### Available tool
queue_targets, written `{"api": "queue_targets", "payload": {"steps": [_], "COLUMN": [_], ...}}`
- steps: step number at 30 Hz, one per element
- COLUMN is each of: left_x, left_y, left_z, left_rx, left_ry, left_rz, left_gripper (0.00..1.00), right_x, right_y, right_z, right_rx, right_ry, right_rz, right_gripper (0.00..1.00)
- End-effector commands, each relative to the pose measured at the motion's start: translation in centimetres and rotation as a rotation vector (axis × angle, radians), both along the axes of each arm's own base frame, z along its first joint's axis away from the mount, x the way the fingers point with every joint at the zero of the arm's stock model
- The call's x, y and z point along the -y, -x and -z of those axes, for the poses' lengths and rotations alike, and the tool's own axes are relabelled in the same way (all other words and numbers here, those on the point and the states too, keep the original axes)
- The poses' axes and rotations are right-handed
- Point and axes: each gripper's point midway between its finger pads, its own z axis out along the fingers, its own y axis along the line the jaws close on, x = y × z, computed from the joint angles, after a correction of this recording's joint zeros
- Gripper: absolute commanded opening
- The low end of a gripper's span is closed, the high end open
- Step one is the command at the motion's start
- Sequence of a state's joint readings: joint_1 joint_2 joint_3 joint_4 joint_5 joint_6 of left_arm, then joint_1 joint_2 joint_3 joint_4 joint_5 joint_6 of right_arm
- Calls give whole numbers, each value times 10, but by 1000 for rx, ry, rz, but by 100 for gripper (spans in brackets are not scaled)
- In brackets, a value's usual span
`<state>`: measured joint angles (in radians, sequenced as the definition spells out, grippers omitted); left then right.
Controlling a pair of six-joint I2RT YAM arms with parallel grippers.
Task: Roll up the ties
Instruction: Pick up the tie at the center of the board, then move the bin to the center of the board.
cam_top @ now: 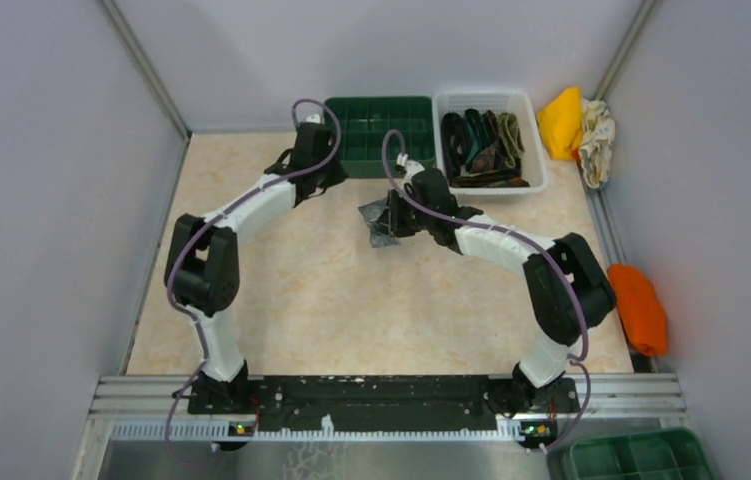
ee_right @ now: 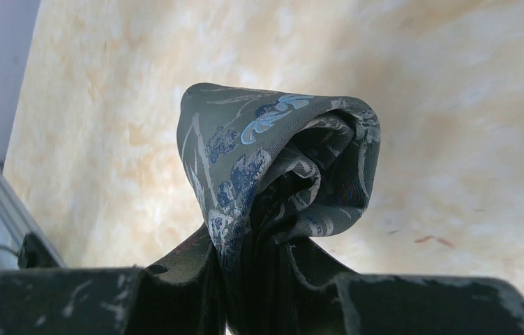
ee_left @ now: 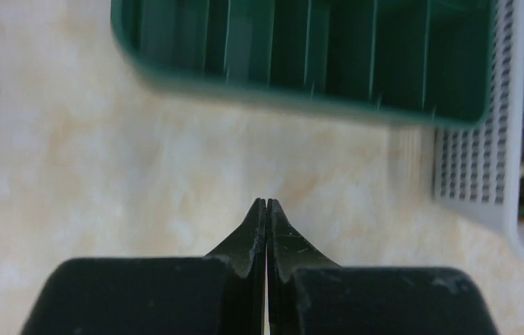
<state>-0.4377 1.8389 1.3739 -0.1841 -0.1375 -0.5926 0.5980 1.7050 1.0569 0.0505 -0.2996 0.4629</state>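
Right claw: the right claw (ee_right: 259,244) is pinched on cloth, its jaws nearly together with a fold of fabric caught between them.
Held thing: the grey tie (ee_right: 280,146), woven with pale blue and white flowers, bunched into a loose lump rather than a neat coil.
Where it is: lifted clear of the table (cam_top: 331,290), near the middle, just in front of the green tray (cam_top: 381,100).
Handling: light, soft and limp, I judge; the sheen suggests a slippery weave, so the folds will likely slide and spring open once let go.
Where to take hold: best at one flat end, pinched across the width, with the rest laid straight so that it can be wound evenly.
Tail end: whether any length hangs below the claw is hard to tell from these views.
Left claw: the left claw (ee_left: 266,209) is pressed together on nothing, low over the bare table, just short of the green tray's near wall.
Other ties: the other ties (cam_top: 481,145), dark green, black and brown, lie heaped in the white basket (cam_top: 486,97) beside the tray.
Further out: a yellow cloth (cam_top: 561,122) and an orange cloth (cam_top: 641,305) sit along the right edge.
Writing: no brand, label or lettering can be read anywhere.
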Motion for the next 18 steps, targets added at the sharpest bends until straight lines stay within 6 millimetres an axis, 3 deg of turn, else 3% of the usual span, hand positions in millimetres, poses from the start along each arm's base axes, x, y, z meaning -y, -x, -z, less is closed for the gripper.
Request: {"api": "queue_targets", "payload": {"steps": [1, 2, 3, 4, 8, 12, 18], "left_x": [3, 6, 3, 3, -9, -23, -32], "left_y": [-78, -101, -112, -131, -169, -179, -166], "left_z": [-26, -30, -18, -33, -23, -4, 22], "left_rx": [129, 163, 153, 192, 233, 232, 155], "left_ry": [-48, -60, -93, -105, -189, -249, -282], "left_rz": [5, 0, -12, -37, -107, -163, -172], "left_gripper": [0, 0, 0, 0, 0, 0, 0], "right_x": [40, 45, 47, 51, 53, 57, 62], "right_y": [-44, -49, -51, -55, -60, -64, -67], "right_z": [-60, -64, -68, -71, -76, -75, -74], "right_rx": [162, 173, 183, 189, 203, 210, 207], "right_ry": [12, 10, 8, 6, 4, 16, 14], "right_rz": [141, 152, 159, 166, 171, 181, 198], "right_gripper": [0, 0, 0, 0, 0, 0, 0]}}
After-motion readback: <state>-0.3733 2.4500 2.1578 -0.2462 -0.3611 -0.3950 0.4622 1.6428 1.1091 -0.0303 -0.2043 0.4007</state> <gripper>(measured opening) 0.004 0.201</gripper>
